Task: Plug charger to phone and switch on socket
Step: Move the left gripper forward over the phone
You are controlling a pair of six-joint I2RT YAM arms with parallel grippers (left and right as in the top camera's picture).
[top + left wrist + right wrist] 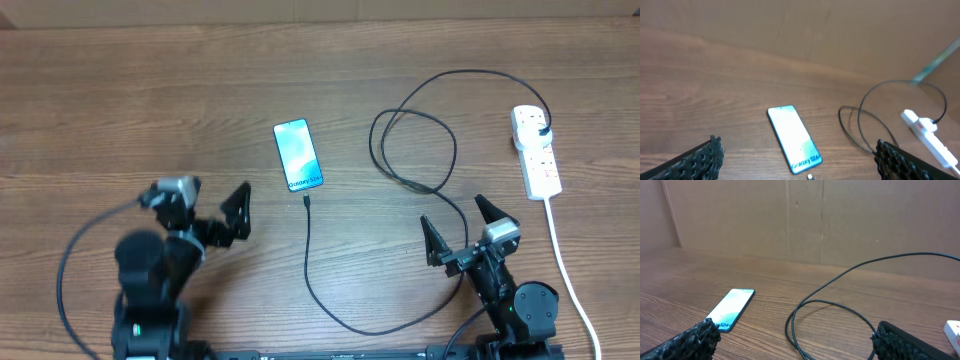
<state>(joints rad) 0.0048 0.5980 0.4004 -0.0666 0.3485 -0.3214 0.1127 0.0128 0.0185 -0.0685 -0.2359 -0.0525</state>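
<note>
The phone (298, 155) lies flat at the table's middle, its light-blue screen lit, "Galaxy" text at its near end; it also shows in the left wrist view (793, 138) and the right wrist view (731, 309). The charger cable (412, 185) loops right of it; its connector tip (307, 202) lies just below the phone's near end, apart from it, and also shows in the left wrist view (810, 176). Its black plug (543, 131) sits in the white socket strip (536, 150). My left gripper (212, 208) is open and empty, left of the phone. My right gripper (462, 230) is open and empty over the cable.
The strip's thick white cord (570, 275) runs down the right side toward the table's front edge. The cable's long loop (375, 325) curves along the front between the two arms. A brown wall stands behind the table in the right wrist view (805, 220).
</note>
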